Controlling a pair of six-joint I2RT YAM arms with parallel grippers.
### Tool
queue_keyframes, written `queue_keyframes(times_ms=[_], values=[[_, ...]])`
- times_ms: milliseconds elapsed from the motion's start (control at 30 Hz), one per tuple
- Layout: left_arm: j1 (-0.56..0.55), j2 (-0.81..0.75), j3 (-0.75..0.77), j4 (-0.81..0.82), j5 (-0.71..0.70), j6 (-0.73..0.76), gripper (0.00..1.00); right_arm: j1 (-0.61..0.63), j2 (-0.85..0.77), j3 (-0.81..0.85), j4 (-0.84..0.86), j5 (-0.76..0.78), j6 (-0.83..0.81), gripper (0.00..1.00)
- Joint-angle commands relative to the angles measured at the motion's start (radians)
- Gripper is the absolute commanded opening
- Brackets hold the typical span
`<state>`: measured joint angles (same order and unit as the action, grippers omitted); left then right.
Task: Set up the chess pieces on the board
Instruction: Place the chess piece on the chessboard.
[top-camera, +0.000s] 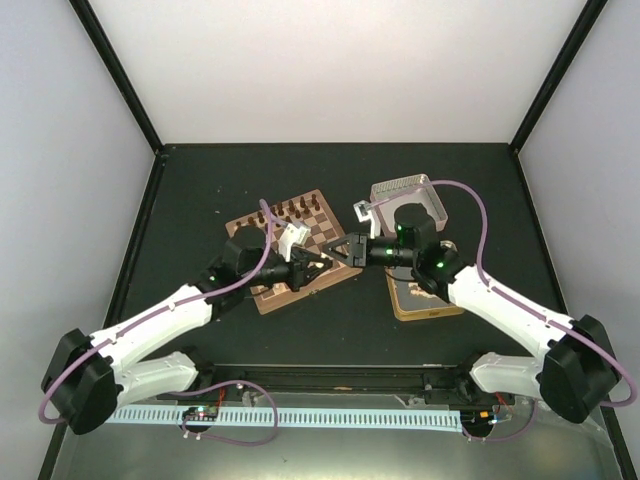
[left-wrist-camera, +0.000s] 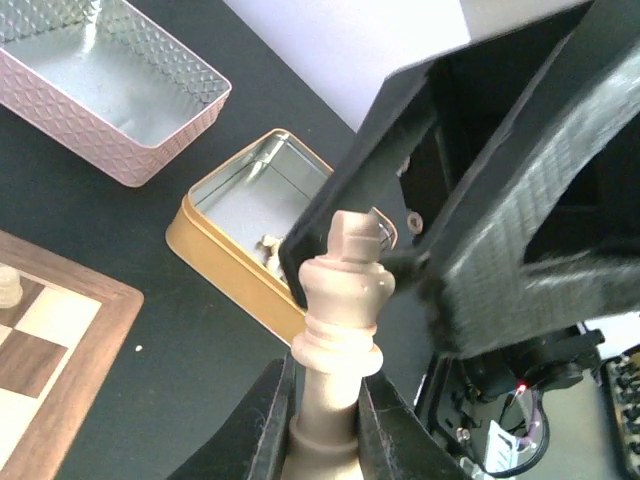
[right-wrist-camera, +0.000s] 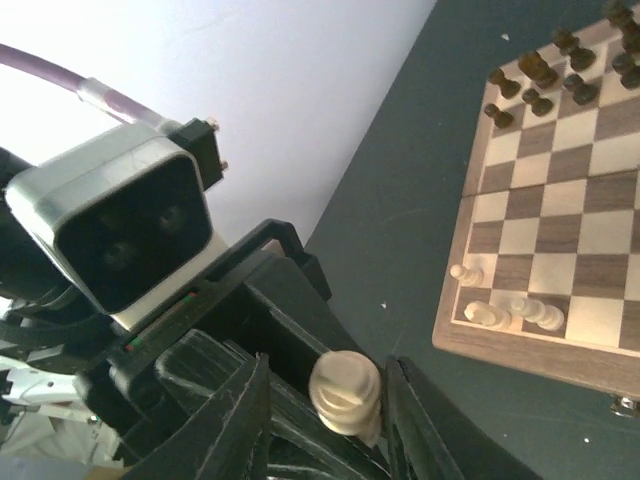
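L arm (top-camera: 150, 322) reaches in from bottom-left. L jaws are clamped tight on the lower body of a tall cream piece (left-wrist-camera: 342, 300), which is roughly level w/ its crown end clear past the tips. Board (top-camera: 322, 222) sits mid-tabletop (top-camera: 200, 180), turned at an angle. Dark pieces (top-camera: 282, 212) line its far-left edge. A few cream pieces (right-wrist-camera: 512, 310) stand bunched on sq's by a corner at the opposite edge.

The tall cream piece is up in the air, over the board's near-right edge per top view, not touching any sq. R jaws meet L jaws head-on there. They straddle that piece's head and are parted wider than it, w/ a gap visible on one side in R wrist view. Can't tell if the other side touches.

Right of the board is a pinkish tin lid (top-camera: 405, 195), open side up. Just nearer than it is a gold tin (left-wrist-camera: 225, 262), open, w/ a pile of small cream pieces (left-wrist-camera: 270, 245) inside. R arm (top-camera: 510, 315) comes in from bottom-right, its wrist passing over the gold tin.
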<state>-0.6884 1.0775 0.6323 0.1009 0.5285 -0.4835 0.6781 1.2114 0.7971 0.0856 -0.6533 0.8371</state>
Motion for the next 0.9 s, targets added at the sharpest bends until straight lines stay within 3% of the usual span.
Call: queue_keyframes(times_ms=[0,133,300,600,867], values=[[0.003,-0.063,0.034,-0.039,0.021,0.211,0.02,0.006,-0.049,0.094,-0.167,-0.015,-0.112,0.38],[0.003,-0.096,0.04,-0.033,0.055,0.365,0.02,0.006,-0.062,0.163,-0.313,-0.027,-0.197,0.49],[0.004,-0.087,0.093,-0.082,0.107,0.529,0.02,0.006,-0.048,0.259,-0.464,-0.036,-0.306,0.5],[0.003,-0.087,0.099,-0.1,0.145,0.576,0.02,0.006,-0.02,0.329,-0.623,-0.067,-0.434,0.48],[0.004,-0.081,0.101,-0.101,0.16,0.572,0.01,0.005,0.011,0.324,-0.578,-0.102,-0.406,0.33]])
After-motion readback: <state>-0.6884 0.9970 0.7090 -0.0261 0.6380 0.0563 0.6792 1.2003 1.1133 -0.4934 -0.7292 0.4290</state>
